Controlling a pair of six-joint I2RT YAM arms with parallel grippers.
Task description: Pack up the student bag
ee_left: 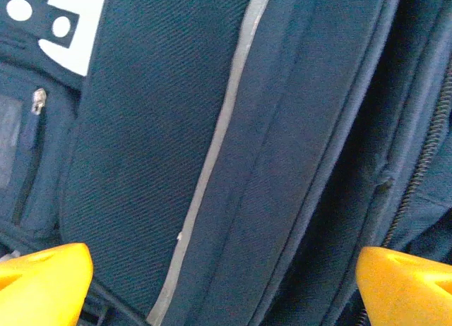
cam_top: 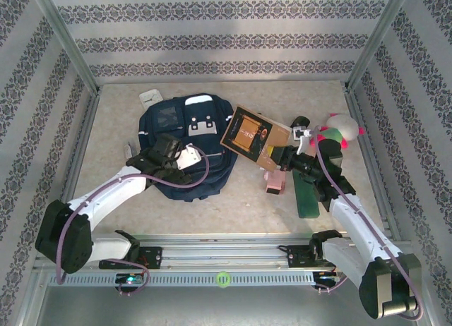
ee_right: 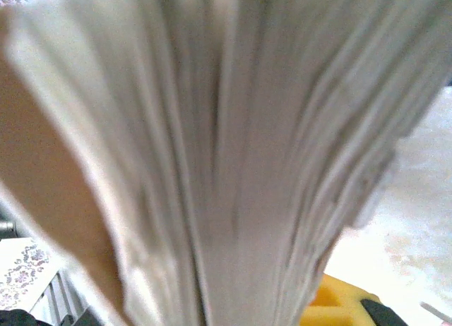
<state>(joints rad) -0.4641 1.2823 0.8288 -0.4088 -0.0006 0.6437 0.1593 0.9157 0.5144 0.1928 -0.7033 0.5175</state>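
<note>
The student bag (cam_top: 185, 146), a navy backpack with a grey-white patch near its top, lies flat at the table's centre-left. My left gripper (cam_top: 164, 148) hovers over its front. In the left wrist view my left gripper (ee_left: 226, 287) is open, its yellow fingertips (ee_left: 42, 284) spread wide over the bag (ee_left: 296, 149) and its pale stripe (ee_left: 212, 149), nothing between them. My right gripper (cam_top: 274, 157) is shut on the corner of a brown-covered book (cam_top: 251, 134), held tilted beside the bag's right edge. The book's page edges (ee_right: 226, 157) sit close to the right wrist camera, with one yellow finger (ee_right: 339, 305) below.
A pink item (cam_top: 274, 181) and a dark green flat item (cam_top: 307, 195) lie right of the bag, under my right arm. A pink, white and green plush toy (cam_top: 340, 128) sits at the far right. A small white object (cam_top: 150, 97) lies behind the bag.
</note>
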